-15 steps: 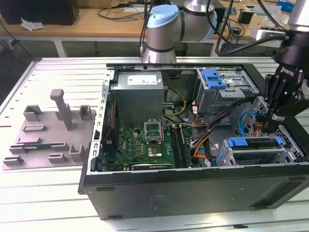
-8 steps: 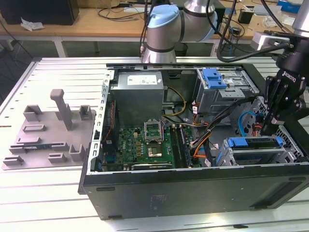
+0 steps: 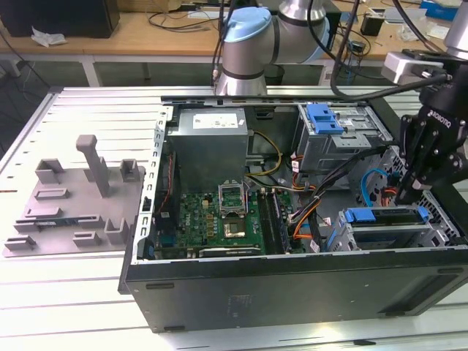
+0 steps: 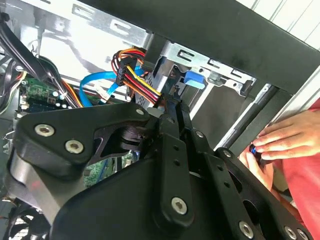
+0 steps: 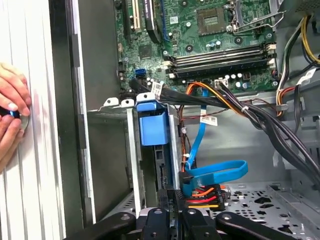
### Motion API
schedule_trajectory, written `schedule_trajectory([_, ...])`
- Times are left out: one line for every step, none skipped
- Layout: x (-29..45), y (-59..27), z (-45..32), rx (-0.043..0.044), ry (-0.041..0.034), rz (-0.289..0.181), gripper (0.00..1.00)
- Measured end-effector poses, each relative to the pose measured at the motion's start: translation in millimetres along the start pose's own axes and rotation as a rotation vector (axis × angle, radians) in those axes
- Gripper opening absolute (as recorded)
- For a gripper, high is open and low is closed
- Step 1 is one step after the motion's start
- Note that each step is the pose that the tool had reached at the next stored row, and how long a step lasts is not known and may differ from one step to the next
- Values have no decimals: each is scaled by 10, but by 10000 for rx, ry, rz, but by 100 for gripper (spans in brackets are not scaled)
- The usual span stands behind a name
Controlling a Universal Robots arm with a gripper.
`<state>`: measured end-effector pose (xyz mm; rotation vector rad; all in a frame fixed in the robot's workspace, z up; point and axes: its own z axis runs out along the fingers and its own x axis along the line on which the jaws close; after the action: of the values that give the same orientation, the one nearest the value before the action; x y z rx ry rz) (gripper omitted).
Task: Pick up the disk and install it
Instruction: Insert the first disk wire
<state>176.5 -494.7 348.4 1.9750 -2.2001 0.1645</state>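
Observation:
The disk (image 3: 387,216) lies in the lower drive cage at the exterior view's right, inside the open computer case. Its blue carrier frame runs along its upper edge, and the blue end tab (image 5: 152,127) shows in both wrist views (image 4: 192,80). My black gripper (image 3: 411,196) is down at the disk's right end, beside the blue tab there. In both wrist views the fingers stand close together with hardly a gap, so the gripper (image 4: 173,106) (image 5: 172,202) looks shut. Its tips are at the disk's edge, beside the cable plugs.
Orange, red and blue cables (image 5: 200,192) crowd the space next to the fingers. A second blue bracket (image 3: 324,117) sits atop the upper cage. A person's hands (image 5: 12,107) (image 4: 280,142) rest just outside the case wall. A grey fixture plate (image 3: 73,197) lies at the exterior view's left.

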Motion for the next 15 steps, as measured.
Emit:
schedule_trajectory([14, 1, 3, 7, -33, -25, 16])
schedule_trajectory([25, 2, 6, 12, -60, -51, 16])
schedule_trajectory([39, 4, 8, 26, -105, -114, 16])
schedule_trajectory([43, 5, 9, 32, -124, -148, 16])
schedule_trajectory([49, 6, 11, 44, -153, -206, 16])
schedule_trajectory([57, 8, 12, 60, -187, -284, 16])
schedule_trajectory([61, 9, 13, 71, -212, -338, 16])
schedule_trajectory([67, 11, 15, 87, -244, -414, 16])
schedule_trajectory([72, 12, 16, 99, -269, -468, 16])
schedule_trajectory([79, 15, 17, 107, -294, -502, 16])
schedule_trajectory([90, 19, 20, 117, -334, -535, 16])
schedule_trajectory([102, 24, 23, 128, -380, -566, 16])
schedule_trajectory([111, 26, 25, 137, -413, -589, 16])
schedule_trajectory([124, 30, 28, 153, -481, -626, 16])
schedule_trajectory([138, 32, 30, 179, -580, -664, 16])
